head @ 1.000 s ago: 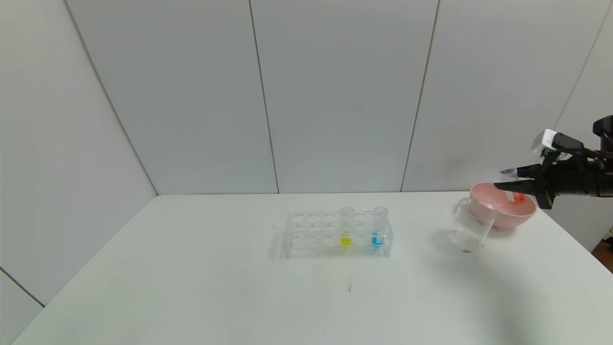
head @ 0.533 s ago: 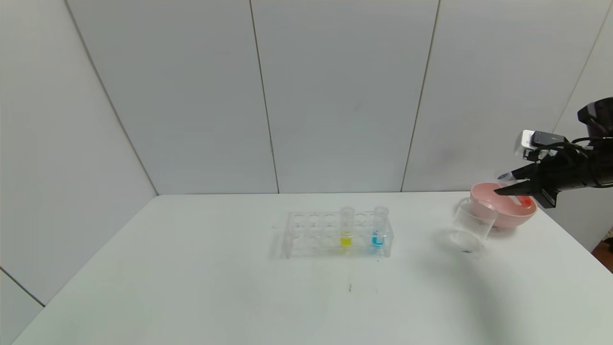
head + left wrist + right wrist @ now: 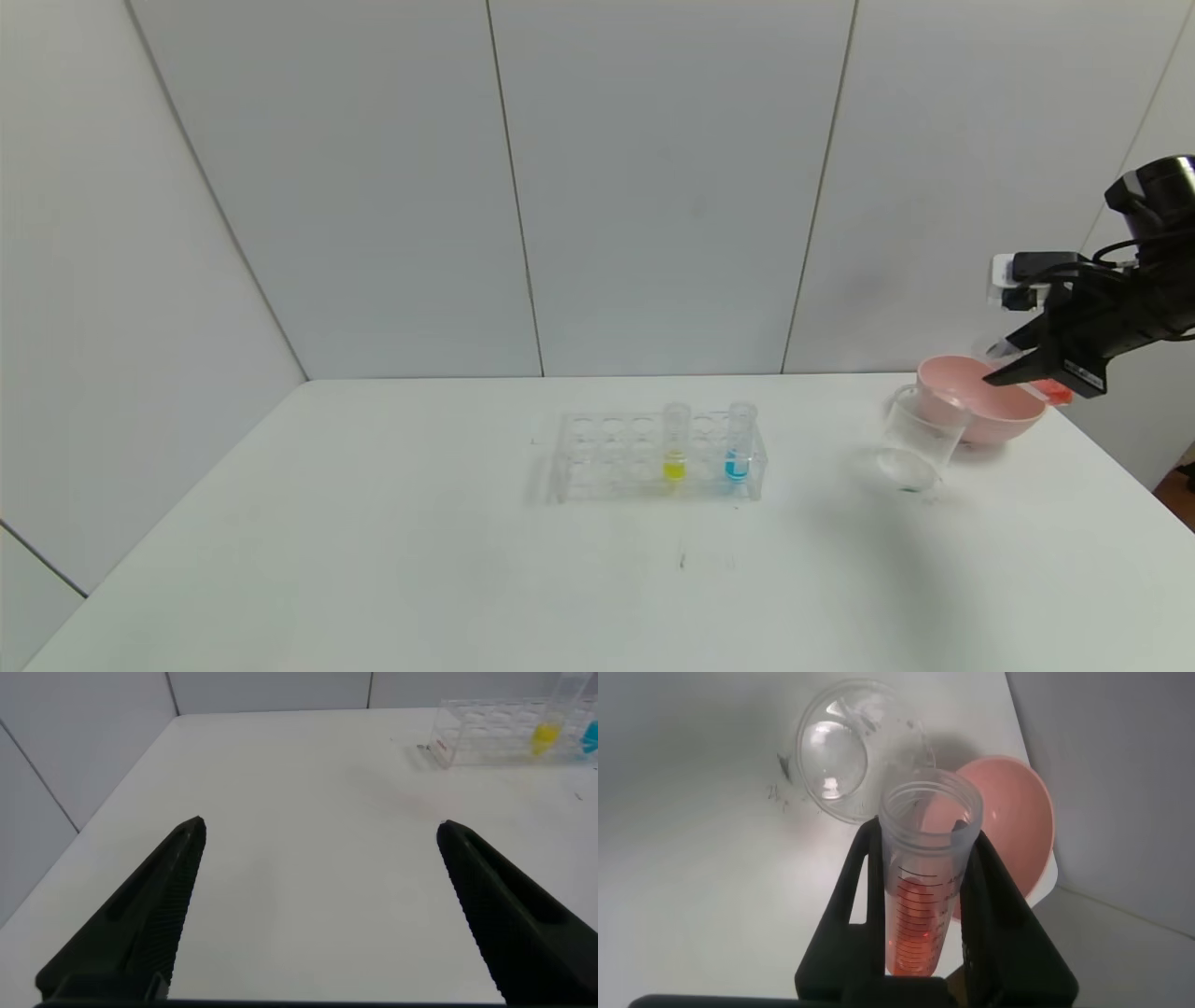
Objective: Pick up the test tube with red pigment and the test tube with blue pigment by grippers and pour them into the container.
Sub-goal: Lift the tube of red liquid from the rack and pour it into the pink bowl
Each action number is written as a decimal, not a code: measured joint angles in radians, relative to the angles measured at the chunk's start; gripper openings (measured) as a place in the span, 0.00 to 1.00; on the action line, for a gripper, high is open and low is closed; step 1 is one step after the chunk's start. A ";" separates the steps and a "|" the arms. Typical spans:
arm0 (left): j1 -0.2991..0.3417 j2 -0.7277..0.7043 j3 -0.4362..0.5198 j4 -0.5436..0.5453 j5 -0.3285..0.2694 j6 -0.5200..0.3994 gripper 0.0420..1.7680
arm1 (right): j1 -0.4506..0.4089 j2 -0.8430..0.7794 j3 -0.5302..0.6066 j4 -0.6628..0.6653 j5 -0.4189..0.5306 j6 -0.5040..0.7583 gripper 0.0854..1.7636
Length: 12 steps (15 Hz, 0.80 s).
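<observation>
My right gripper is shut on the test tube with red pigment, holding it above the pink bowl with the red liquid at its closed end. The tube is tilted, its open mouth toward the clear container, which stands just left of the bowl and also shows in the right wrist view. The test tube with blue pigment stands upright in the clear rack at mid table. My left gripper is open and empty over bare table, far from the rack.
A yellow-liquid tube stands in the rack next to the blue one. The pink bowl sits near the table's far right corner. The white table ends at grey wall panels behind.
My right gripper has turned and tilted down at the tip, swinging the red tube's closed end up and to the right, above the bowl's rim. The rack and container have not moved.
</observation>
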<state>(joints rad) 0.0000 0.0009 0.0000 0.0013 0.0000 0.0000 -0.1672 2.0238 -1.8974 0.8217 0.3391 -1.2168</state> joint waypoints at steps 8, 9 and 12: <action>0.000 0.000 0.000 0.000 0.000 0.000 1.00 | 0.034 0.066 -0.099 0.084 -0.178 -0.037 0.26; 0.000 0.000 0.000 0.000 0.000 0.000 1.00 | 0.043 0.072 -0.101 0.080 -0.189 -0.038 0.26; 0.000 0.000 0.000 0.000 0.000 0.000 1.00 | 0.070 0.083 -0.102 0.074 -0.280 -0.053 0.26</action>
<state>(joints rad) 0.0000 0.0009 0.0000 0.0013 -0.0004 0.0000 -0.0970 2.1070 -1.9998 0.8962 0.0587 -1.2698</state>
